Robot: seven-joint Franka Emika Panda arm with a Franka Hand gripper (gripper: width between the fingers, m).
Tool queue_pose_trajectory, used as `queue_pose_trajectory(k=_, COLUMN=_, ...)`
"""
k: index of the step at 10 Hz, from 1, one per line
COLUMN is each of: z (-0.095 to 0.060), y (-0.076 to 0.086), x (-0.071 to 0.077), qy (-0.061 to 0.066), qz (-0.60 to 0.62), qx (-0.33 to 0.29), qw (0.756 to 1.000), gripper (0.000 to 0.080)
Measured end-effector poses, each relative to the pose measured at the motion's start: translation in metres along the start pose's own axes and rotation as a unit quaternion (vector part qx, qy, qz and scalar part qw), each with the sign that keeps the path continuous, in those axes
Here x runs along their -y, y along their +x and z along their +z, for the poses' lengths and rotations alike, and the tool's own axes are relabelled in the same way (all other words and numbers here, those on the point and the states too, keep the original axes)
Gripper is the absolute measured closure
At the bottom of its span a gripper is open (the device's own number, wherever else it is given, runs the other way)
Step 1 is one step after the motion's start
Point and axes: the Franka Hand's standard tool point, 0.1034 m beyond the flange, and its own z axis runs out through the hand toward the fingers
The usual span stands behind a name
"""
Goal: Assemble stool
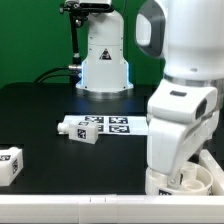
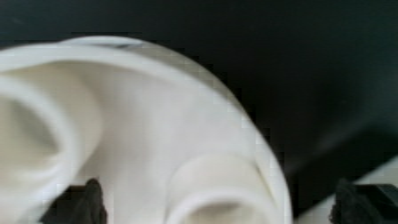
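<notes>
The white round stool seat (image 2: 160, 120) fills the wrist view, underside up, with round sockets showing. My gripper (image 2: 222, 205) is open just above it: one fingertip (image 2: 80, 200) is over the seat, the other is over the black table beyond the rim, and the rim lies between them. In the exterior view the seat (image 1: 190, 180) sits at the front right under the arm, whose body partly hides the fingers. One white leg (image 1: 80, 128) lies at mid-table. Another leg (image 1: 8, 163) lies at the exterior view's left edge.
The marker board (image 1: 115, 125) lies flat at mid-table, right beside the leg. The white robot base (image 1: 105, 65) stands at the back. A white rail (image 1: 60, 210) runs along the table's front edge.
</notes>
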Motion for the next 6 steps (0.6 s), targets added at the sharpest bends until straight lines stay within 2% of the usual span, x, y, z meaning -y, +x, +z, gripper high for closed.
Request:
queue_pose_trajectory(k=2, z=-0.025, y=-0.001, x=-0.001, qy=-0.002, qz=-0.008, qx=0.004, qw=1.000, gripper=0.0154)
queue_pose_trajectory(k=3, z=-0.031, y=0.000, x=0.002, qy=-0.005, qz=-0.011, qx=0.003, qw=1.000, gripper=0.0151)
queue_pose_trajectory(k=6, z=-0.028, y=-0.002, x=0.002, qy=-0.003, qz=-0.009, qx=0.004, qw=1.000, gripper=0.0151)
